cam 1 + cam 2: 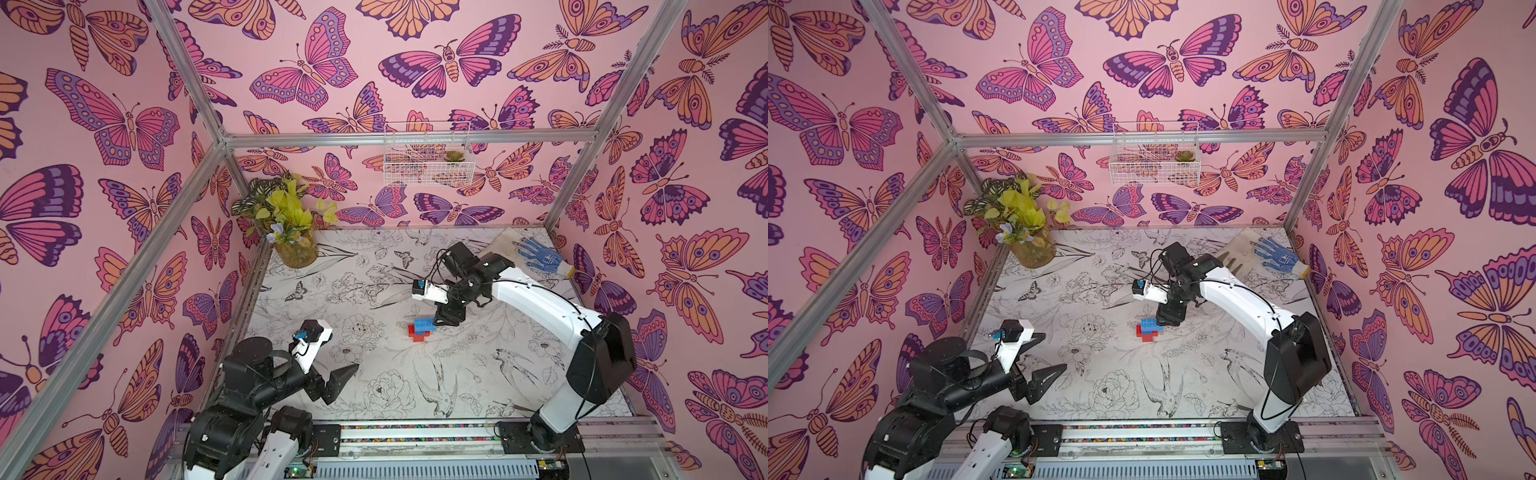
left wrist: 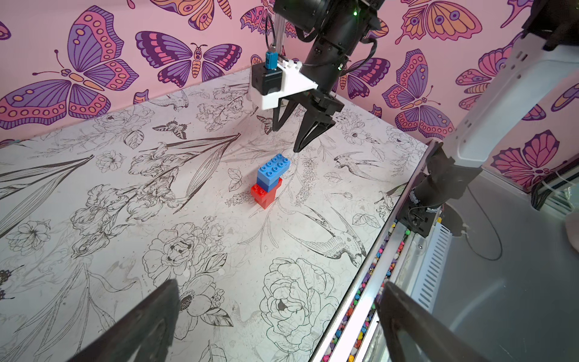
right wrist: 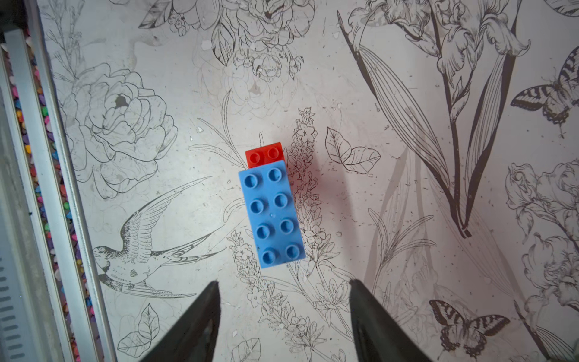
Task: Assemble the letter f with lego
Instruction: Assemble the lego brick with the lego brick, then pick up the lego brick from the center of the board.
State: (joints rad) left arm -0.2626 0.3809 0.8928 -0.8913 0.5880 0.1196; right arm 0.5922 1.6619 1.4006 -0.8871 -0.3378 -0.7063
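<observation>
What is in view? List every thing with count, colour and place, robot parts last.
lego stack: four joined bricks, two blue over two red, mid table.
potted plant: one, green and yellow, far left table corner.
wire basket: one, white, on back wall.
small plant: one, green, inside the basket.
glove: one, blue and white, far right corner.
pale cloth or second glove: one, beige, beside the blue glove.
table: one, white, black floral print.
left claw: black, open, empty, near left edge.
right claw: black, open, empty, just off the stack's end.

The lego is smooth, matt plastic. The table wears a matt, speckled printed sheet; at two o'clock lies a knitted cloth glove.
</observation>
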